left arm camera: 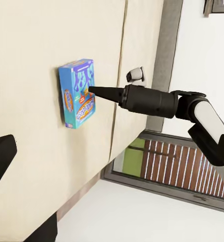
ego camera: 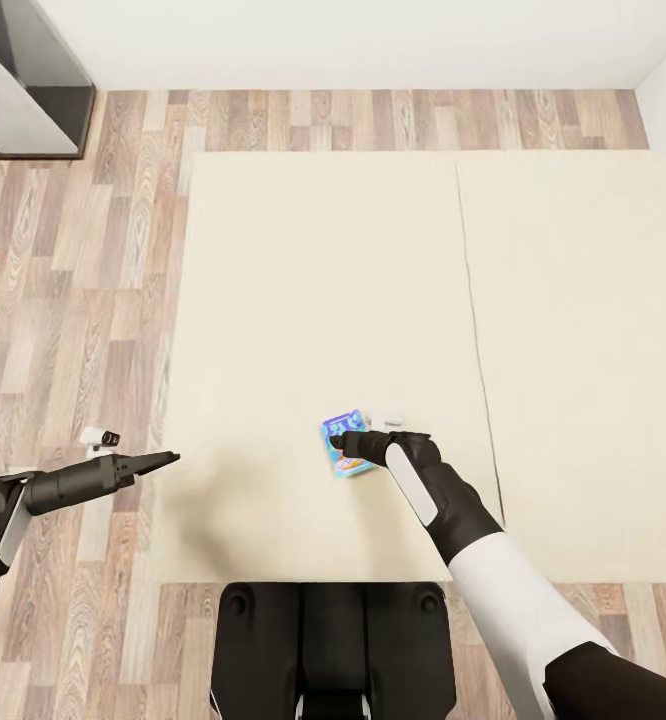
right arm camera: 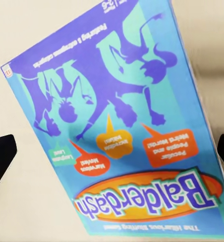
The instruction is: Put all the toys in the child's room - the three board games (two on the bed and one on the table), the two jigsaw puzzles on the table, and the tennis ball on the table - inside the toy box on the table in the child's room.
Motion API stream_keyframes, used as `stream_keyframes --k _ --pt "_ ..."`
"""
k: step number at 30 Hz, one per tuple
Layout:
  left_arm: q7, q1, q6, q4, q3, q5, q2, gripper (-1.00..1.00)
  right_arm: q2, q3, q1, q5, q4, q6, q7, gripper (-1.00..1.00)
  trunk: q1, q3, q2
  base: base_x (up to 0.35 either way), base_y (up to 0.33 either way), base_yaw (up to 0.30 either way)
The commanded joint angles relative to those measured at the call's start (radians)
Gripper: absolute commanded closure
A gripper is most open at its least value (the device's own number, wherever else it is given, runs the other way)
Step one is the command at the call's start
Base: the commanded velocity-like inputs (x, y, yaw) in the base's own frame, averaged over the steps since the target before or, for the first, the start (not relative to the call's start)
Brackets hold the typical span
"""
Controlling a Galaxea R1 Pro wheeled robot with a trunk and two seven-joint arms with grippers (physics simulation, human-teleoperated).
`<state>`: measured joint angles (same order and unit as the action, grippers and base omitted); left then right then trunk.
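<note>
The left claw [ego camera: 163,460] hangs over the bed's left edge, off to the side of the job; in the left wrist view its fingers stand wide apart with nothing between them, so I take it as open and empty.

Further right, the blue game box [ego camera: 344,447] lies flat on the beige bed [ego camera: 303,290], near the front edge and left of the mattress seam. The left wrist view shows the box [left arm camera: 77,93] with the right claw's tip just over its face.

The right claw [ego camera: 338,440] sits directly above it. In the right wrist view the box [right arm camera: 117,126] lies between two dark fingertips [right arm camera: 1,154], one at each side of the frame, so the jaws stand open and straddle the box without touching it.

The step in hand looks like the pick-up. To do it well:
- come straight down, keeping the box centred between the fingers;
- close across the narrower span, fingers square to the edges;
- the box is thin and the mattress soft, so the tips likely need to press in slightly to catch the sides;
- lift vertically before swinging away.
</note>
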<state>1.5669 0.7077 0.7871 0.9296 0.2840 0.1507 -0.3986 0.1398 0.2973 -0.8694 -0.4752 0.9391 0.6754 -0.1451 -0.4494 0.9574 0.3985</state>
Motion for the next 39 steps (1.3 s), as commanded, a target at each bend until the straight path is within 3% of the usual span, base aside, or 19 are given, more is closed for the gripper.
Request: stream_keyframes --k 1,39 --pt "0.004 0.001 0.011 0.0 0.0 0.0 0.0 -1.0 0.0 0.002 0.0 -0.011 0.001 0.003 -0.01 -1.0 -0.001 0.001 0.002 0.0 0.079 0.046" --pt "0.004 0.001 0.011 0.0 0.001 0.0 -0.001 -1.0 0.0 0.002 0.001 -0.011 0.001 0.001 -0.01 -1.0 -0.001 0.001 0.002 0.0 0.072 0.002"
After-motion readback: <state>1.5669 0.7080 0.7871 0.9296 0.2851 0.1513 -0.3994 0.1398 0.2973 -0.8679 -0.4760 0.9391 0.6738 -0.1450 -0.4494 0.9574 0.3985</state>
